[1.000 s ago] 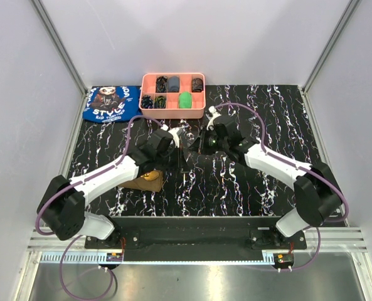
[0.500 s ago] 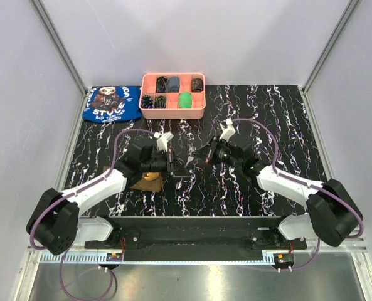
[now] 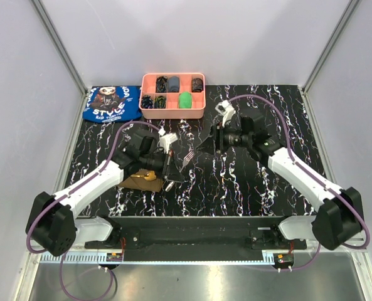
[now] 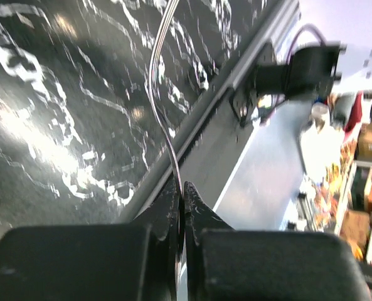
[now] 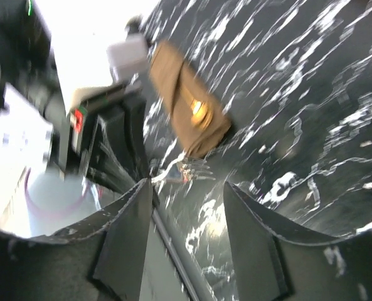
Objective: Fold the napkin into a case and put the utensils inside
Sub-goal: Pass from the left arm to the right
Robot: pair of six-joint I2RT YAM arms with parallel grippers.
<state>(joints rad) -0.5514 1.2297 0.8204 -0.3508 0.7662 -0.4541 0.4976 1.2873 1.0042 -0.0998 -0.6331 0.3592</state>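
Observation:
My left gripper [image 3: 173, 167] is shut on the handle of the slim fork [image 3: 187, 156], which sticks out to the right above the table. In the left wrist view the fork [image 4: 157, 81] rises from the pinched fingertips [image 4: 180, 185]. The folded olive-brown napkin [image 3: 135, 182] lies under the left arm, with the gold spoon [image 3: 150, 177] showing at its open end. My right gripper [image 3: 211, 143] hangs open to the right of the fork, apart from it. In the right wrist view its open jaws [image 5: 187, 185] frame the fork tines [image 5: 195, 168], and beyond them lies the napkin [image 5: 186, 113].
A pink compartment tray [image 3: 172, 114] with small dark and green items stands at the back. A blue printed cloth [image 3: 110, 103] lies at the back left. The black marbled table [image 3: 261, 188] ends in a metal rail at the near edge.
The right gripper opened, let go of the fork and drew back to the right. The left gripper kept the fork and shifted slightly toward the near edge.

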